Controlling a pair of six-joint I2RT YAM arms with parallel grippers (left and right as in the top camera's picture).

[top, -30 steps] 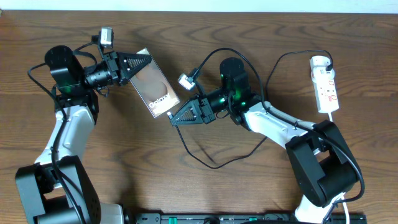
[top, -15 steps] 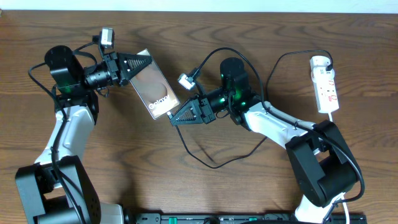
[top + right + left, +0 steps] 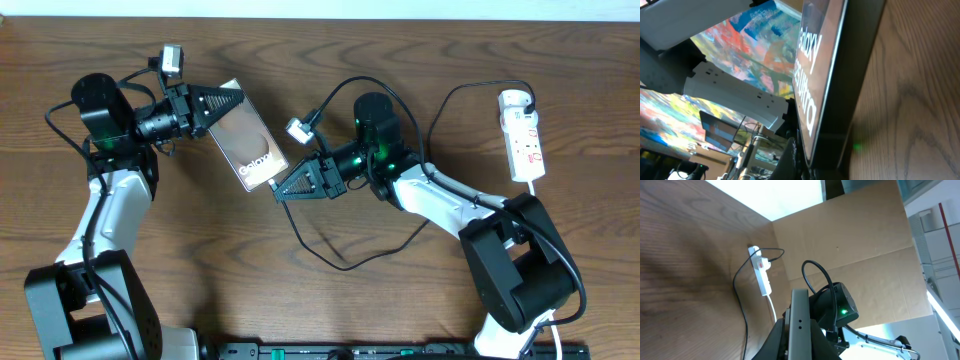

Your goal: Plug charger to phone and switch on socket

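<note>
The phone point(image 3: 252, 140) is held tilted above the table, its "Galaxy" text toward the lower end. My left gripper point(image 3: 232, 100) is shut on its far end; the left wrist view shows the phone's thin grey edge point(image 3: 800, 325) between the fingers point(image 3: 800, 349). My right gripper point(image 3: 280, 192) is closed at the phone's lower end, where the charger cable point(image 3: 345, 266) comes out from under it; the plug tip is hidden. In the right wrist view the phone's reflective face point(image 3: 815, 65) is a narrow band above the jaws point(image 3: 816, 167). The socket point(image 3: 524, 138) lies at the far right.
The black cable loops across the table's middle and runs up to the white power strip, which also shows in the left wrist view point(image 3: 762, 274) with the cable point(image 3: 738, 297). The right arm point(image 3: 837, 305) stands close behind the phone. A brown board stands beyond the table.
</note>
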